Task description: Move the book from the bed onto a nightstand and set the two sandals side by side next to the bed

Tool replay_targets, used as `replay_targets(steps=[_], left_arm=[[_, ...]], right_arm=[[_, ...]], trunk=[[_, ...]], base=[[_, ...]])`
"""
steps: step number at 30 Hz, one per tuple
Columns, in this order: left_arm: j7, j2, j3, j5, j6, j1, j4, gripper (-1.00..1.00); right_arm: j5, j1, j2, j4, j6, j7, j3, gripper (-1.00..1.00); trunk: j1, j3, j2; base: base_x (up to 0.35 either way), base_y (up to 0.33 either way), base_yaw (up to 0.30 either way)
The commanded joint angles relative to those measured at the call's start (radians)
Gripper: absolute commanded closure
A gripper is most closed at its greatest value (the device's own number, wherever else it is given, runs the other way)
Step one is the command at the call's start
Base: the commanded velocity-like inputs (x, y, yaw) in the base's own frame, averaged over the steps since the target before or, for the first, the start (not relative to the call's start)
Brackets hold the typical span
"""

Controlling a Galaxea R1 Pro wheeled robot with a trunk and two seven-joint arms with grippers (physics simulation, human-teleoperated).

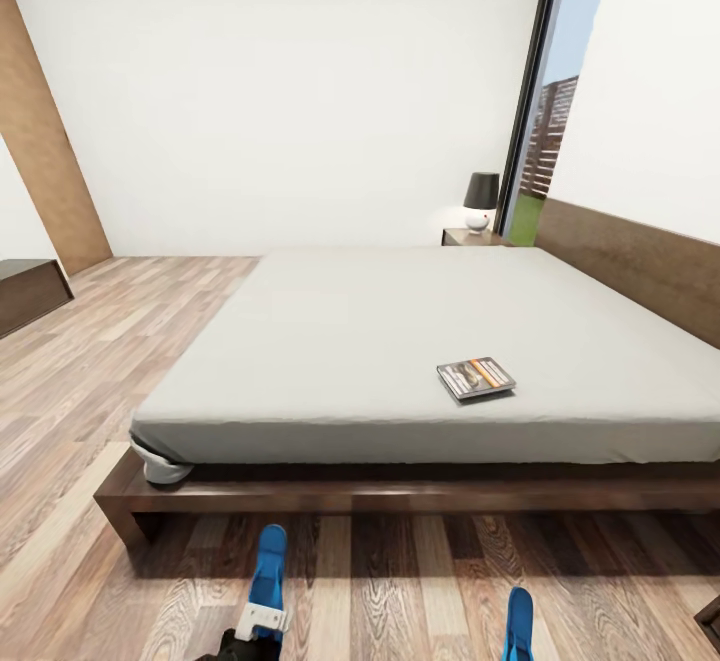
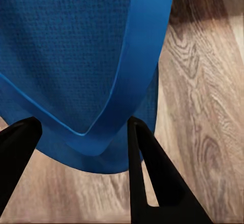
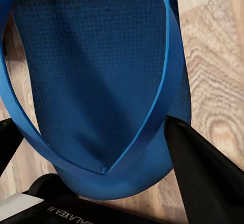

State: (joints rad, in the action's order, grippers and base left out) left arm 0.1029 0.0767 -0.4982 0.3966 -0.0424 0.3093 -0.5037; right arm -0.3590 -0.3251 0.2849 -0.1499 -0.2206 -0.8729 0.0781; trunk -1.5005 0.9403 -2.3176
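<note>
Left sandal (image 1: pixel 268 566): bright blue, at the near edge of the head view, over the plank floor (image 1: pixel 400 581) just in front of the bed frame; heel end points toward the bed.
Left gripper (image 2: pixel 84 137): black fingers (image 2: pixel 152 173) set on either side of the sandal's (image 2: pixel 61 56) toe end, closed against it – sole and strap fill the space between them.
Right sandal (image 1: pixel 517 623): same blue, well apart from the first, also over the floor.
Right gripper (image 3: pixel 96 155): fingers (image 3: pixel 203 173) flank the toe end of the sandal (image 3: pixel 96 66) and grip it; strap junction sits between them.
Bed (image 1: pixel 420 341): low, dark brown frame and headboard, pale grey mattress.
Book (image 1: pixel 476 378): lying flat on the mattress, toward the near edge – orange band visible, lettering too small to read.
Nightstand (image 1: pixel 472 237): dark wood, beyond the far side of the bed, by the window.
Lamp (image 1: pixel 481 202): dark shade, white base, standing on the nightstand.
</note>
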Motion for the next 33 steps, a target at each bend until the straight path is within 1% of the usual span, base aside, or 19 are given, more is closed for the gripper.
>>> replay_targets(steps=[1,7,12,14,16,17,19,20,21,22,23,26,33], left_arm=[[0.001,0.001,-0.004,0.001,-0.003,0.001,0.006,1.0],[0.0,0.001,-0.003,0.0,0.02,0.001,0.011,1.0],[-0.005,0.003,0.004,0.005,0.019,0.001,0.012,1.0],[-0.01,0.022,0.008,0.006,0.018,0.001,0.012,1.0],[-0.015,0.038,0.025,0.007,0.017,0.001,0.012,1.0],[-0.018,0.047,0.042,0.007,0.017,0.001,0.012,1.0],[-0.024,0.068,0.091,0.007,0.013,0.001,0.012,1.0],[-0.025,0.088,0.131,0.006,0.002,0.001,0.011,1.0],[-0.026,0.106,0.154,0.006,-0.016,0.001,0.011,1.0],[-0.026,0.111,0.159,0.005,-0.022,0.001,0.011,1.0],[-0.026,0.125,0.169,0.004,-0.037,0.002,0.011,1.0],[-0.026,0.141,0.177,0.004,-0.052,0.002,0.011,1.0],[-0.029,0.146,0.179,0.001,-0.056,0.002,0.011,1.0]], right_arm=[[0.0,0.0,0.0,0.0,-0.011,-0.001,0.008,1.0],[0.0,0.0,0.0,0.0,-0.011,-0.001,0.008,1.0],[0.0,-0.001,0.0,0.0,-0.011,-0.001,0.009,1.0],[0.0,0.0,0.0,0.0,-0.011,-0.001,0.01,1.0],[0.0,-0.001,0.0,0.0,-0.011,-0.001,0.011,1.0],[0.0,-0.001,0.0,0.0,-0.011,-0.001,0.011,1.0],[0.0,0.0,0.0,0.0,-0.011,-0.001,0.013,1.0],[0.0,0.0,0.0,0.0,-0.011,-0.001,0.013,1.0],[0.0,0.0,0.0,0.0,-0.011,-0.001,0.014,1.0],[0.0,-0.001,0.0,0.0,-0.011,-0.001,0.014,1.0],[0.0,0.0,0.0,0.0,-0.011,-0.001,0.014,1.0],[0.0,0.0,0.001,0.0,-0.011,-0.001,0.014,1.0],[0.0,0.0,0.003,0.0,-0.011,-0.001,0.014,1.0]], trunk=[[0.0,0.001,0.0],[0.0,0.001,0.0],[0.0,0.001,0.0],[0.0,0.001,0.0],[0.0,0.001,0.0],[0.0,0.001,0.0],[0.0,0.001,0.0],[0.0,0.001,0.0],[0.0,0.001,0.0],[0.0,0.001,0.0],[0.0,0.001,0.0],[0.0,0.001,0.0],[0.0,0.001,0.0]], base=[[0.0,0.0,0.0],[0.0,0.0,0.0],[0.0,0.0,0.0],[0.0,0.0,0.0],[0.0,0.0,0.0],[0.0,0.0,0.0],[0.0,0.0,0.0],[0.0,0.0,0.0],[0.0,0.0,0.0],[0.0,0.0,0.0],[0.0,0.0,0.0],[0.0,0.0,0.0],[0.0,0.0,0.0]])
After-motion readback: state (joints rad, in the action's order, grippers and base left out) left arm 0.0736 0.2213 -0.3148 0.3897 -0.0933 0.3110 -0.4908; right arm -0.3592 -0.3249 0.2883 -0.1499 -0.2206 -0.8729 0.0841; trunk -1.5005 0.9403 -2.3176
